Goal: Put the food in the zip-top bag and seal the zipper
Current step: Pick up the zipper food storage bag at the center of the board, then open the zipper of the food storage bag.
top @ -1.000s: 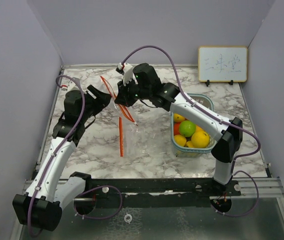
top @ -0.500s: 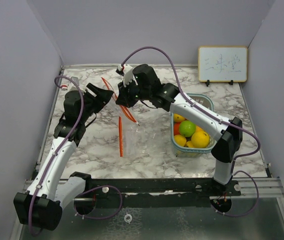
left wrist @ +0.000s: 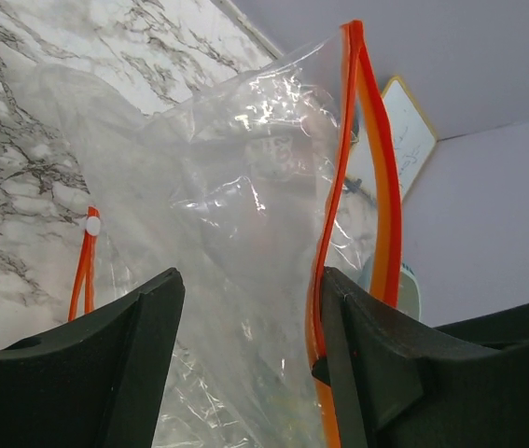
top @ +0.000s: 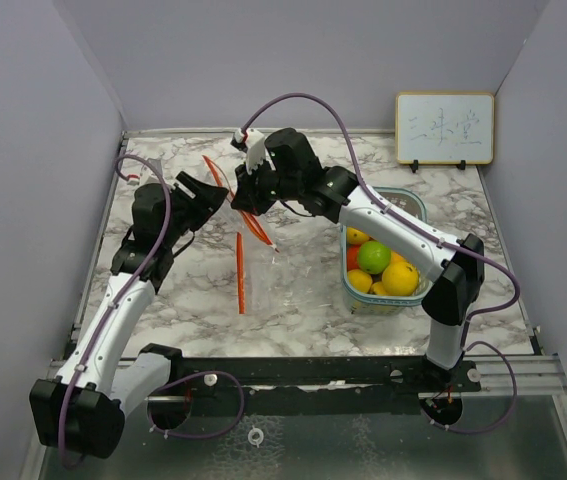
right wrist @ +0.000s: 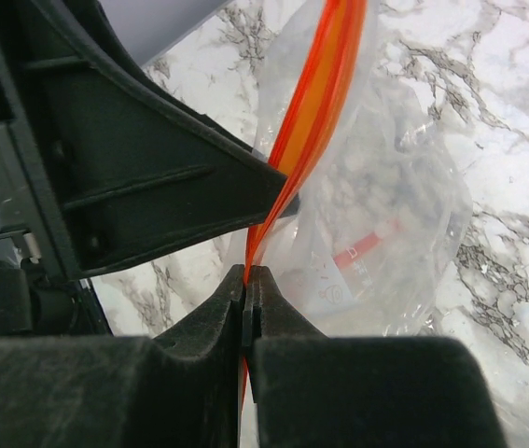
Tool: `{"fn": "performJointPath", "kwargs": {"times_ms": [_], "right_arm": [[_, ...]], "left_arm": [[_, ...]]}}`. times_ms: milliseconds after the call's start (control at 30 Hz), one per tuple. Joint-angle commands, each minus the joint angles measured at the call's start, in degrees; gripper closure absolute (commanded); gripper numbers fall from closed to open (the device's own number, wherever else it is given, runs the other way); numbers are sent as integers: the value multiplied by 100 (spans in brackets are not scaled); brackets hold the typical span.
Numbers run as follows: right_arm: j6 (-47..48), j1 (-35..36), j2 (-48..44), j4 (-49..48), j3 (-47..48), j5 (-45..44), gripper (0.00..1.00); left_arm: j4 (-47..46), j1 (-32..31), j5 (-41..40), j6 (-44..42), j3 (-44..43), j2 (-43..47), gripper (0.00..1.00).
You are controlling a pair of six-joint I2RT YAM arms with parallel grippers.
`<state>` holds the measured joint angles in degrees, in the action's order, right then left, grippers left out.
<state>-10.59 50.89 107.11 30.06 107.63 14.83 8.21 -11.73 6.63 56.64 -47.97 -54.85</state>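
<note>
My right jaws pinch the bag's [left wrist: 236,215] orange zipper [right wrist: 315,103]. My left jaws stand wide, film between them; I should catch one lip only, then pull toward 9 o'clock. The food [top: 375,257] lies in the basket [top: 418,208], at 3 o'clock.

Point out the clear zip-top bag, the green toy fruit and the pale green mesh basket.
Clear plastic zip-top bag with orange zipper strip [left wrist: 227,215]: left wrist view, clear film.
Round glossy green toy fruit [top: 373,256]: top external view, its crown.
Pale green plastic mesh basket [top: 383,302]: top external view, near wall.
</note>
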Motion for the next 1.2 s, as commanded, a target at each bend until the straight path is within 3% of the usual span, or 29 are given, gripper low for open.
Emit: {"fn": "performJointPath", "kwargs": {"times_ms": [0, 267, 567, 700, 833, 1000, 1167], "right_arm": [[138, -18, -388, 24, 120, 318, 98], [174, -17, -500, 122, -10, 272, 98], [21, -18, -391, 286, 189, -878, 98], [-27, -37, -251, 625, 403, -2447, 98], [-47, -364, -282, 663, 214, -3503, 98], [-195, -1101, -556, 96, -684, -4007, 98], [-363, -1268, -489, -16, -1254, -3928, 98]], "left_arm": [[-210, 4, -50, -94, -54, -198, 39], [-375, -18, 117, -72, -185, -622, 50], [-339, -53, 370, -92, -233, -839, 79], [572, -55, 257, -611, -665, -948, 95], [2284, -53, -257, -1399, -1385, -1156, 100], [3419, -51, -772, -2117, -2019, -1195, 100], [3632, -58, -671, -2560, -2604, -1308, 100]]}}
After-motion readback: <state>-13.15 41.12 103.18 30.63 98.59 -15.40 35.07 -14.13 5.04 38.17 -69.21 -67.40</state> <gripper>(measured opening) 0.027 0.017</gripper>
